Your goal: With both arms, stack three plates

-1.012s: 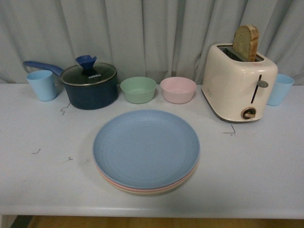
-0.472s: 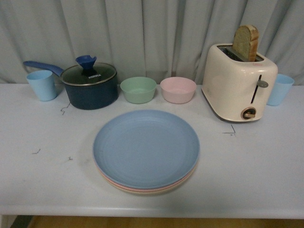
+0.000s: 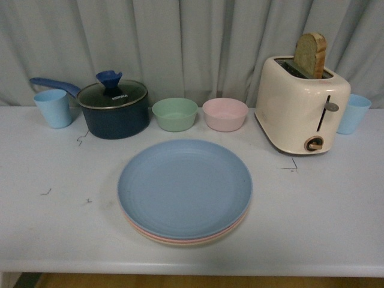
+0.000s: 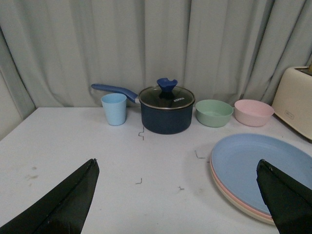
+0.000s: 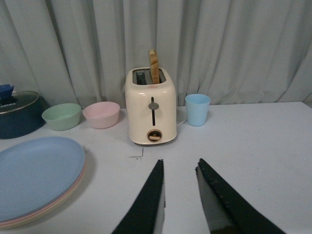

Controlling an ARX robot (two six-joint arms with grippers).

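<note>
here we find the blue plate (image 3: 185, 186) nested on the pink plate (image 3: 157, 236) and cream plate (image 3: 198, 243), mid-table; left gripper (image 4: 178, 195) spread wide, right gripper (image 5: 179, 195) nearly closed, both empty, clear of the stack.

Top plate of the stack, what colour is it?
Blue: the top plate, clearest in the front view.

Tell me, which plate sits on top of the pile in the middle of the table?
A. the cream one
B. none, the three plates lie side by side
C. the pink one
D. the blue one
D. The blue plate lies on top, and only the thin rims of the pink plate and the cream plate peek out beneath it along the near edge.
</note>
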